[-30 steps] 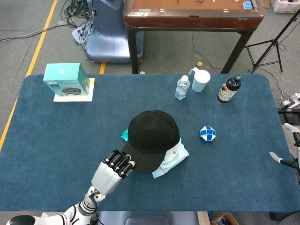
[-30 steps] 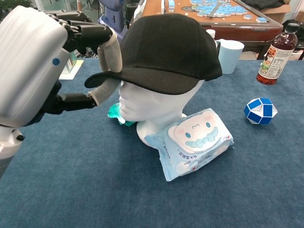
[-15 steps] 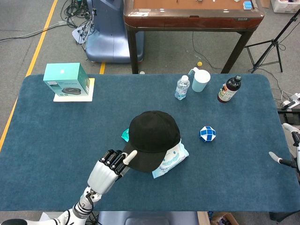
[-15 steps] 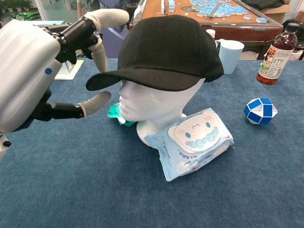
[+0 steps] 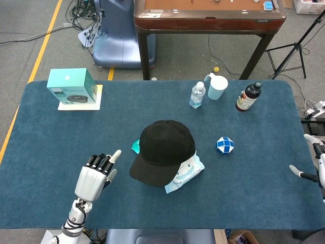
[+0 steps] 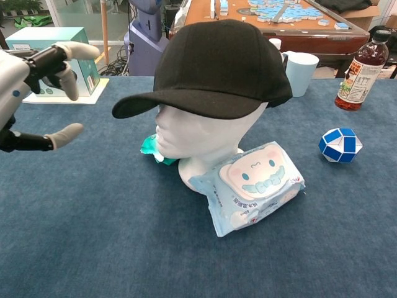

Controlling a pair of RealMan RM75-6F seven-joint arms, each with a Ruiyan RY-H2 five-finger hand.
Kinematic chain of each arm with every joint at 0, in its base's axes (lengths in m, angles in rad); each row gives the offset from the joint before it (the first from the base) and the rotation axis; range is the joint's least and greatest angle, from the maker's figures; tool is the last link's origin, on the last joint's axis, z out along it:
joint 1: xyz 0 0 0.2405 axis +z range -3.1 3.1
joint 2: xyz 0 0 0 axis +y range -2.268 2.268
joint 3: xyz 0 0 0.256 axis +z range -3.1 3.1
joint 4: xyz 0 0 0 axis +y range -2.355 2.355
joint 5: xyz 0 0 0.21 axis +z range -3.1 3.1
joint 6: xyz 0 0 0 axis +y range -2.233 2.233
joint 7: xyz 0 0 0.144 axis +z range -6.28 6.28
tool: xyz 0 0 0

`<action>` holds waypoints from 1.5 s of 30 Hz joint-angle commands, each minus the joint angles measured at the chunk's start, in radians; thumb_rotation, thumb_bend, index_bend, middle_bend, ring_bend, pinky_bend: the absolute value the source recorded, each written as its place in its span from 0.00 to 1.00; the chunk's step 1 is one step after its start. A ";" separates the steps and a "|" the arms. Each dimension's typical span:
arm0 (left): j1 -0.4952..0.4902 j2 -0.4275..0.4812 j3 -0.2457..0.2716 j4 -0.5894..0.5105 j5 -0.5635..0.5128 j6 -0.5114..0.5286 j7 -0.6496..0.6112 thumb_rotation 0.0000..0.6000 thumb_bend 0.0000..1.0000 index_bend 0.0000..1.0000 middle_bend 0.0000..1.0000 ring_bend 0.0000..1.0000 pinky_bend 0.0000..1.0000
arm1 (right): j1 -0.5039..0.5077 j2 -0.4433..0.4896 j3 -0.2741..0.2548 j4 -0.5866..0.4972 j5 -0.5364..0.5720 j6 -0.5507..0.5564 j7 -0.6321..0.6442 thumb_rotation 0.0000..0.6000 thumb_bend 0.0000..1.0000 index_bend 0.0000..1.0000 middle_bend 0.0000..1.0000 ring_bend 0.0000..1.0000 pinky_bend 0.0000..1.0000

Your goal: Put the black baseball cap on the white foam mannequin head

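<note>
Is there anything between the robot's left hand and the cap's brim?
No, only bare blue table separates the left hand from the black cap, clearest in the head view.

Grey floor [image 5: 40, 40], brown table [image 5: 208, 15] behind

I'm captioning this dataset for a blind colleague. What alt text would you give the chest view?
A black baseball cap sits on a white foam mannequin head on a blue table, brim pointing left. The left robot hand is open at the left edge, apart from the brim. A wet-wipes pack leans against the head's base; a blue-and-white puzzle ball lies to the right.
</note>
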 commanded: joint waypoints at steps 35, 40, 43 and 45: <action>0.206 0.520 -0.046 -0.467 -0.550 -0.281 0.010 1.00 0.21 0.37 0.46 0.40 0.46 | -0.039 -0.090 -0.020 -0.147 -0.070 0.201 -0.435 1.00 0.00 0.22 0.28 0.18 0.42; 0.220 0.540 -0.054 -0.454 -0.594 -0.288 -0.022 1.00 0.21 0.37 0.46 0.40 0.46 | -0.028 -0.143 -0.018 -0.093 -0.141 0.255 -0.471 1.00 0.00 0.28 0.30 0.18 0.42; 0.227 0.554 -0.057 -0.456 -0.621 -0.292 -0.027 1.00 0.21 0.37 0.46 0.40 0.46 | -0.026 -0.159 -0.025 -0.073 -0.165 0.262 -0.463 1.00 0.00 0.30 0.30 0.18 0.42; 0.227 0.563 -0.061 -0.464 -0.630 -0.294 -0.029 1.00 0.21 0.37 0.46 0.40 0.46 | -0.026 -0.158 -0.028 -0.071 -0.165 0.255 -0.454 1.00 0.00 0.30 0.30 0.18 0.42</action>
